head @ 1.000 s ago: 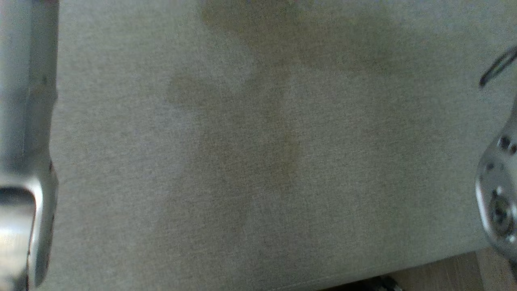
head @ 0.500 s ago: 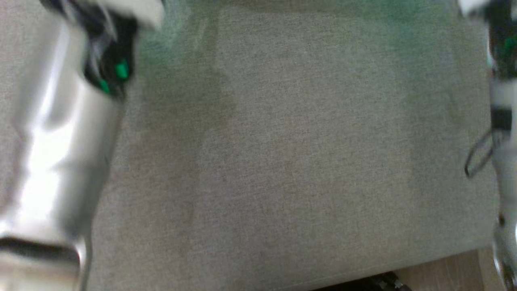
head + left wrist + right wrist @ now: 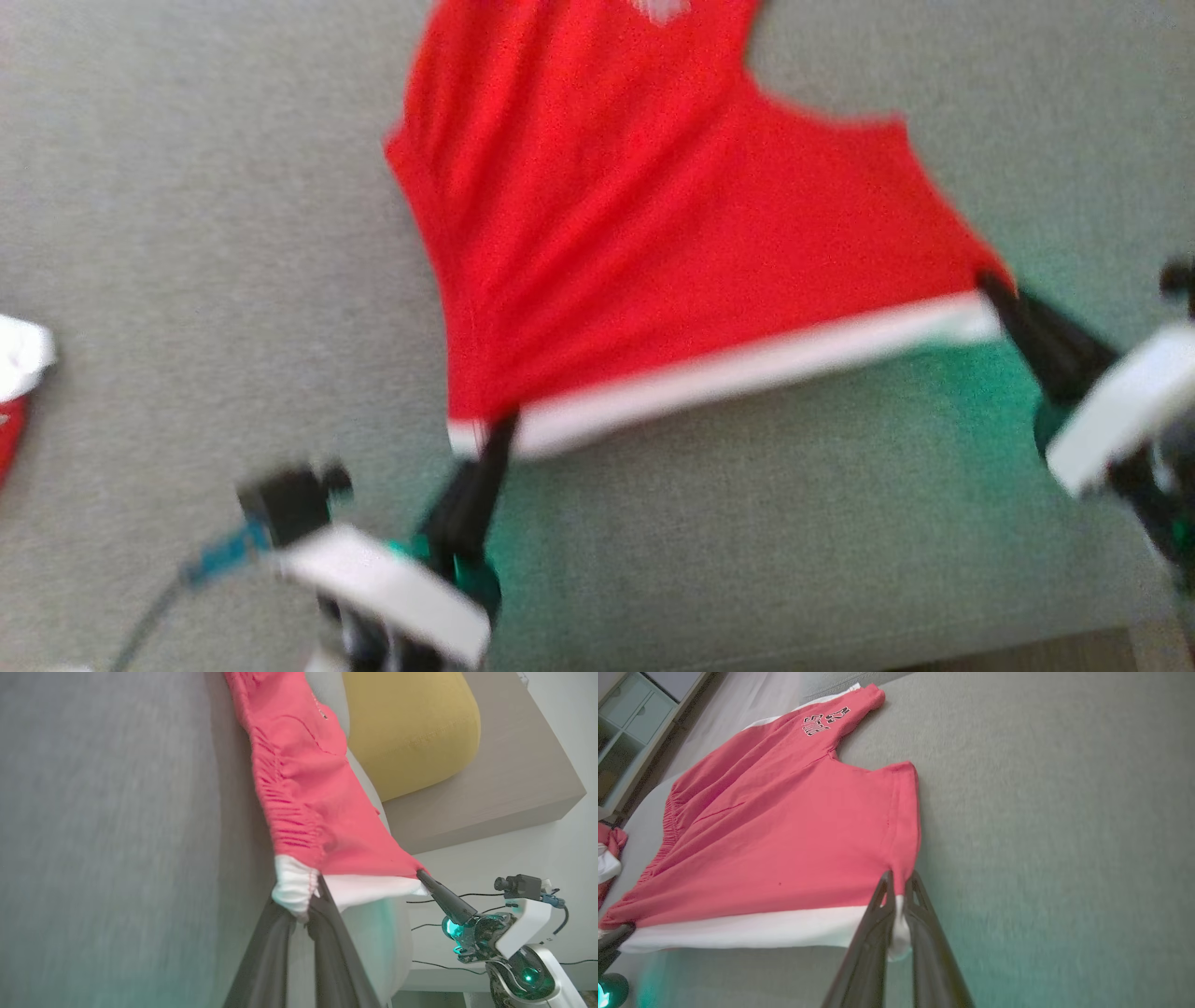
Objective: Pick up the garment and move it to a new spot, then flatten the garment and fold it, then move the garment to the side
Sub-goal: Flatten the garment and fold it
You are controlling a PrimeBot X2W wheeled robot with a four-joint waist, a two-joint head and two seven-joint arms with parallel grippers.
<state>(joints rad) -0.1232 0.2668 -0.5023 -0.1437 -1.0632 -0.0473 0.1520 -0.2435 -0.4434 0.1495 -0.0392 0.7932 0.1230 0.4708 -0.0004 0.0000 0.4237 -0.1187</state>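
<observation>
Your left claw (image 3: 497, 431) and right claw (image 3: 991, 287) are each clamped shut on one end of the white band (image 3: 747, 373) of the red garment (image 3: 653, 233). The band runs taut from claw to claw. The rest of the garment fans away from you over the grey couch (image 3: 187, 233). Both arms reach forward with fingers pointing into the cloth, and the left claw is nearer.

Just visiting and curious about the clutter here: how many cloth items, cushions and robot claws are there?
Cloth items: 2 (red garment with a white band, crumpled red-and-white cloth)
Cushions: 1 (yellow cushion)
Grippers: 2 (left gripper, right gripper, each shut on the garment's white band)
Total: 5
</observation>
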